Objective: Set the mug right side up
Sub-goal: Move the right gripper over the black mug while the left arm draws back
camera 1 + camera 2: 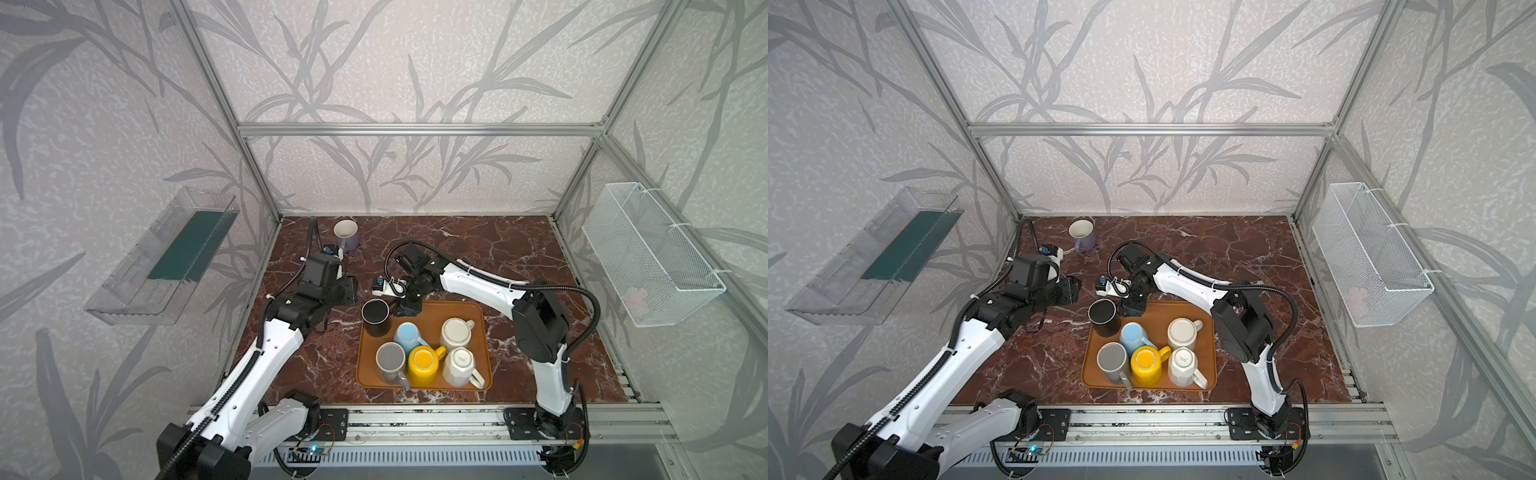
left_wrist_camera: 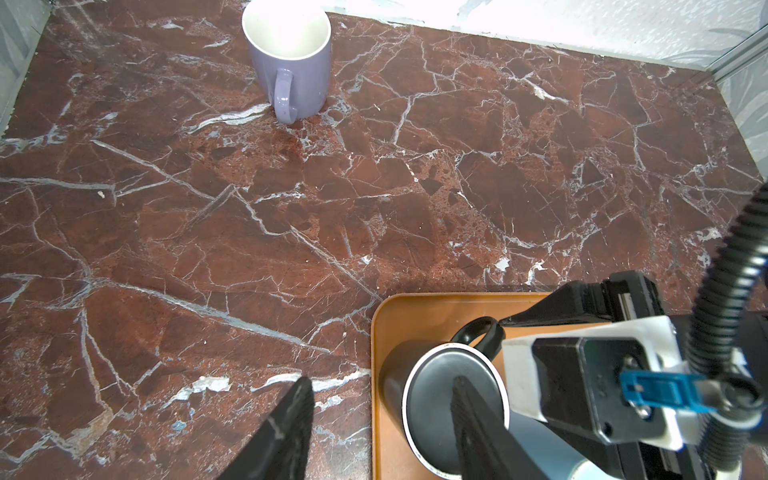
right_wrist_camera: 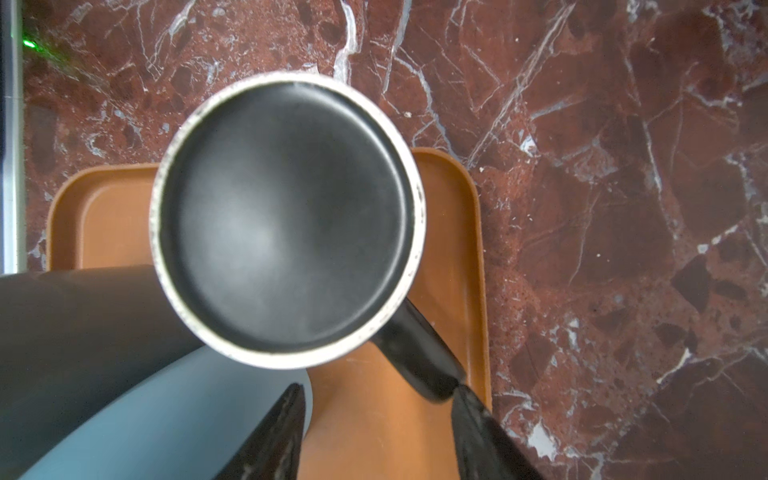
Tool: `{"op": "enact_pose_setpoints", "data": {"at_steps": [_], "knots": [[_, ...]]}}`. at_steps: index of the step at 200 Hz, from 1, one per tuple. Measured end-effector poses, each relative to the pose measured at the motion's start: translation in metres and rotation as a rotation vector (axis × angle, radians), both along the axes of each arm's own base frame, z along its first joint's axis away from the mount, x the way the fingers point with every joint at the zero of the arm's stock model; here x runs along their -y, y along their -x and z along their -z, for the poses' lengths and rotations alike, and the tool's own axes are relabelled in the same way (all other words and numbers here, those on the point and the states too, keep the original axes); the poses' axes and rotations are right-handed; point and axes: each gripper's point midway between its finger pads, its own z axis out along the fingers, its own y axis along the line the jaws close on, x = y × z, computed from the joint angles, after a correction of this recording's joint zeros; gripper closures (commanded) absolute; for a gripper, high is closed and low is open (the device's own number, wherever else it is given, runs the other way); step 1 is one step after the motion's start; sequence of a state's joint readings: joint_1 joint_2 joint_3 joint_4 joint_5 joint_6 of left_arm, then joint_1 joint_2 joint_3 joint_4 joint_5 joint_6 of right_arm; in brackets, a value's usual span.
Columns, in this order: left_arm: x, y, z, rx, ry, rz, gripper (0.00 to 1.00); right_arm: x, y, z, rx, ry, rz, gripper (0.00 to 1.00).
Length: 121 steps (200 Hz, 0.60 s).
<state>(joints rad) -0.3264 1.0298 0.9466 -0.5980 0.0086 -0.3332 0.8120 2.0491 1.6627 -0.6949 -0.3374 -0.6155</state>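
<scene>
In both top views the black mug (image 1: pixel 376 318) stands upside down on the upper left corner of the orange tray (image 1: pixel 457 312), just below the frame's middle. Its handle (image 3: pixel 415 353) points at the right gripper (image 3: pixel 374 395), whose fingers stand half apart with the handle's end against one finger (image 3: pixel 478 415) (nothing is clamped between them). The left gripper (image 2: pixel 380 380) hovers over the marble table (image 2: pixel 208 228) left of the mug, fingers likewise apart and empty.

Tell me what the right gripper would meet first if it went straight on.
Probably the handle of the black mug, which lies just ahead of the right gripper; otherwise the tray. Depth is unclear.
</scene>
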Motion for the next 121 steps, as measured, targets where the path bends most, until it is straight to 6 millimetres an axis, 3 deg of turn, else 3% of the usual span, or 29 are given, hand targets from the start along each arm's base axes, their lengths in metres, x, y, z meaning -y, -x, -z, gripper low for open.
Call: {"op": "enact_pose_setpoints", "data": {"at_steps": [64, 121], "knots": [[-0.001, 0.0, 0.0, 0.001, -0.01, 0.002, 0.44, -0.009, -0.013, 0.019, 0.028, 0.023, -0.037, 0.35], [-0.001, -0.001, 0.001, -0.001, -0.018, 0.006, 0.44, -0.011, -0.014, 0.019, 0.039, 0.018, -0.044, 0.62]]}}
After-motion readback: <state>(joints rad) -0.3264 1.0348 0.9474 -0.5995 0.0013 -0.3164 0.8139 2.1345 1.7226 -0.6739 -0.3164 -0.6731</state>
